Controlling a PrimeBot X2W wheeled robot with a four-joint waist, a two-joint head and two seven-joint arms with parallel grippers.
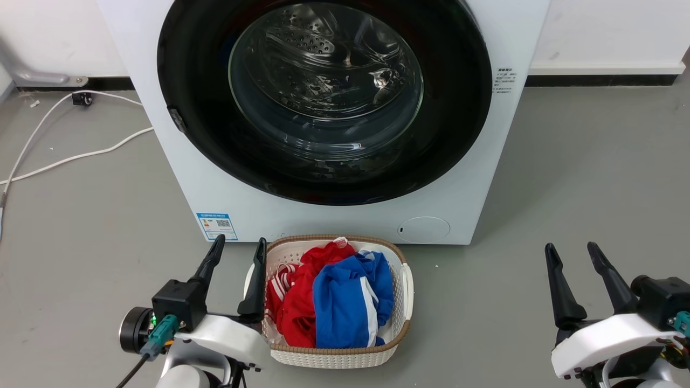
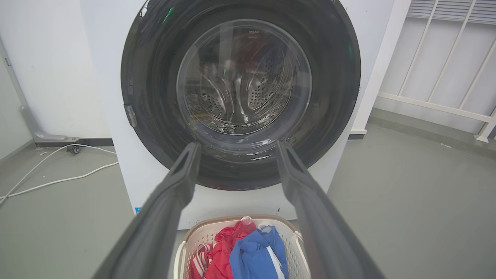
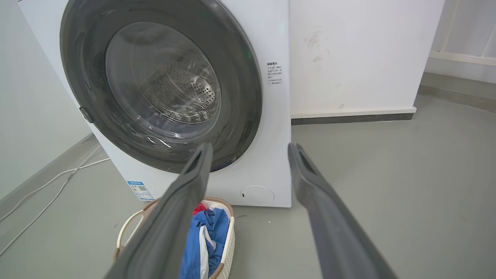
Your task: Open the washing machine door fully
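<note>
The washing machine door (image 1: 205, 108) is a big round glossy black ring with a clear glass bowl in its middle, lying flat against the white machine (image 1: 215, 194). A small latch tab (image 1: 178, 119) sits on the door's left rim. The door (image 2: 155, 97) faces the left wrist view head-on, and the door (image 3: 240, 89) appears at an angle in the right wrist view. My left gripper (image 1: 240, 243) stands open at the lower left, beside the basket, well short of the door. My right gripper (image 1: 572, 248) stands open at the lower right over bare floor. Neither holds anything.
A white woven laundry basket (image 1: 407, 291) with red and blue clothes sits on the grey floor right in front of the machine. White cables (image 1: 70, 157) trail across the floor at the left. A wall and baseboard (image 1: 604, 70) run behind on the right.
</note>
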